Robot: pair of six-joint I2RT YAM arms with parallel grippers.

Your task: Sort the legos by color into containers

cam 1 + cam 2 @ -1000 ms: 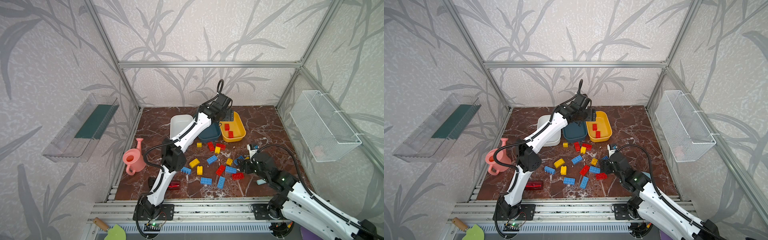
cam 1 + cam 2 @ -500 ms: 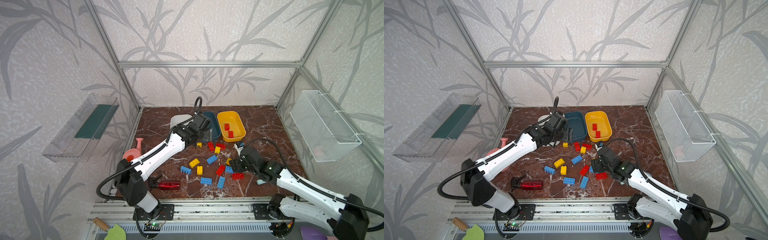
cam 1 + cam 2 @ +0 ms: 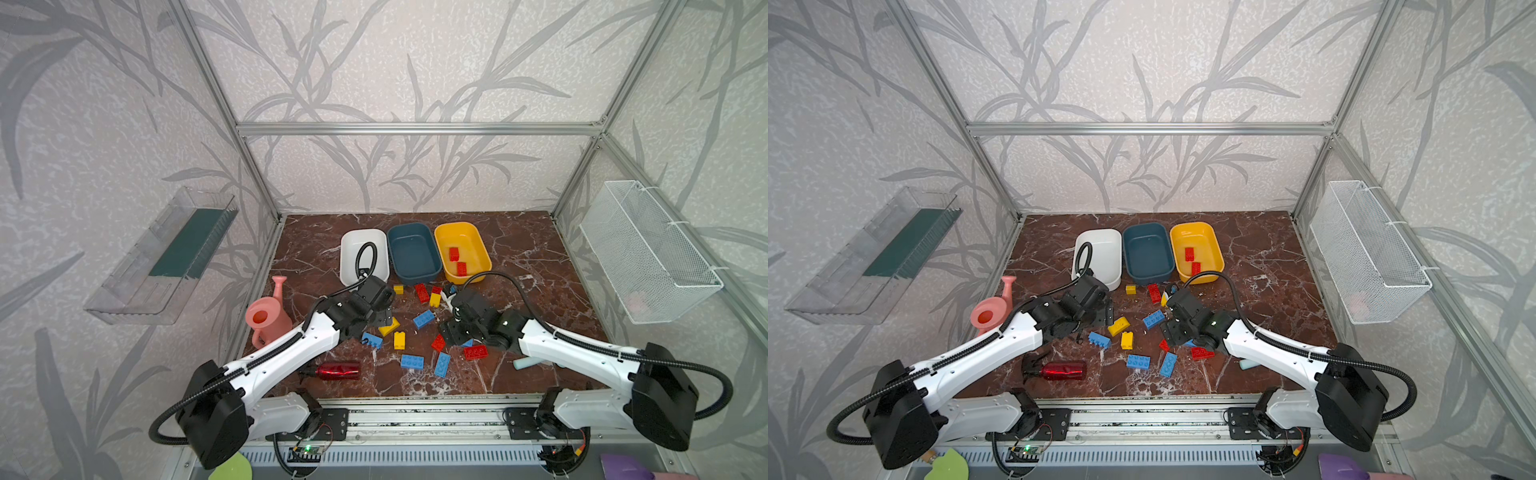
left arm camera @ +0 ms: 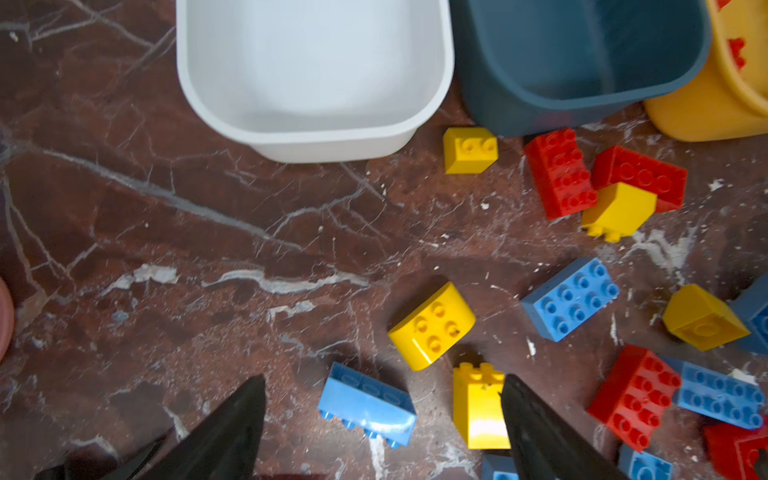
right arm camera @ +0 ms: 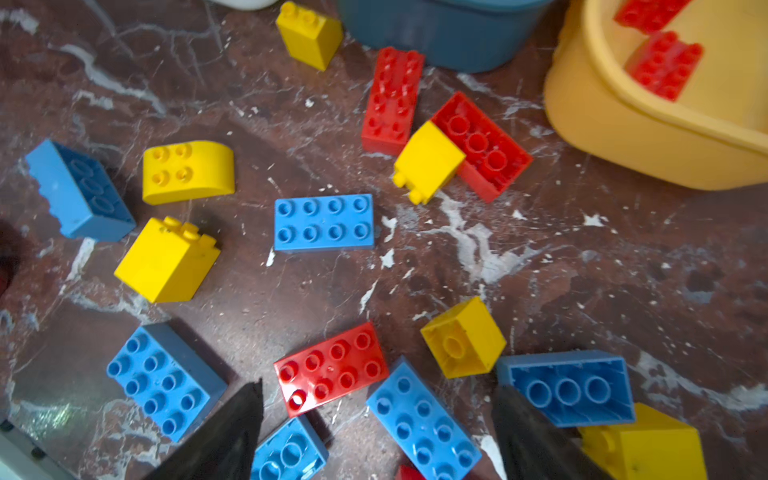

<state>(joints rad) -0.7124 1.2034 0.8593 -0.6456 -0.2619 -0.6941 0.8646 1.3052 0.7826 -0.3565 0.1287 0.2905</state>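
The left end effector and right end effector hover spread, gripping nothing, over the legos scattered mid-desk, just before the front rims of the containers. Two red bricks lie in the yellow tub. The back of the desk toward its right edge is bare.

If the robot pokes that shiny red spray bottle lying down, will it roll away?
Probably a little. The shiny red spray bottle lies on its side and looks round, so a sideways push would likely roll it on the marble table. Its black trigger head might catch and stop it soon. Its glossy body may be slippery to grip.
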